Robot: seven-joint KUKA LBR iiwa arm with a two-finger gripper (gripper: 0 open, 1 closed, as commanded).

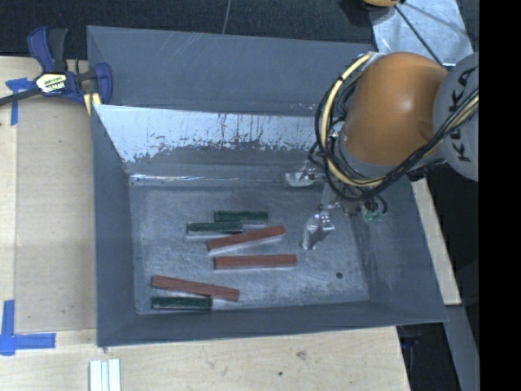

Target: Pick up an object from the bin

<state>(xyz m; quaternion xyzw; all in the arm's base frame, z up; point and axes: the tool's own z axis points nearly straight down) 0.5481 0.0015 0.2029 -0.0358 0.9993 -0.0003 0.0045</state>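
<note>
- The claw [313, 233] is hanging over the bin's [114, 243] scuffed metal floor; I cannot tell its grip, the orange cover [395, 108] hiding its top.
- A flat red stick [246, 237] is lying just left of it, close to another red stick [213, 228].

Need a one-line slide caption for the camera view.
Gripper inside grey bin, just right of reddish-brown and dark green sticks.

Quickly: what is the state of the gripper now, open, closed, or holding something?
Gripper: cannot be told; it is over the grey metal bin, beside the right end of a reddish-brown flat stick.
</note>
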